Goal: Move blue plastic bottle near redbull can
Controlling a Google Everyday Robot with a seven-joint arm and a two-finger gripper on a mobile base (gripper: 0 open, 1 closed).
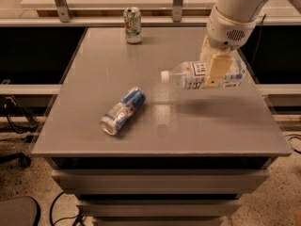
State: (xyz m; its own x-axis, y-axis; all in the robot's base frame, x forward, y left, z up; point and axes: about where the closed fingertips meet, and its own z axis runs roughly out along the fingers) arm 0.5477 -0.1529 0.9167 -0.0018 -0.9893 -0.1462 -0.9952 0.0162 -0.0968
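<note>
The blue plastic bottle (pixel 190 75) is clear with a white cap and a white-and-blue label. It hangs level above the right half of the grey table (pixel 160 131), cap pointing left. My gripper (pixel 215 71) comes down from the white arm at the upper right and is shut on the bottle's middle. The redbull can (pixel 122 111), blue and silver, lies on its side left of the table's centre, a clear gap left of the bottle's cap.
A green-and-white can (pixel 132 25) stands upright at the table's back edge. Metal frame posts (pixel 177 2) rise behind the table. Drawers sit under the front edge.
</note>
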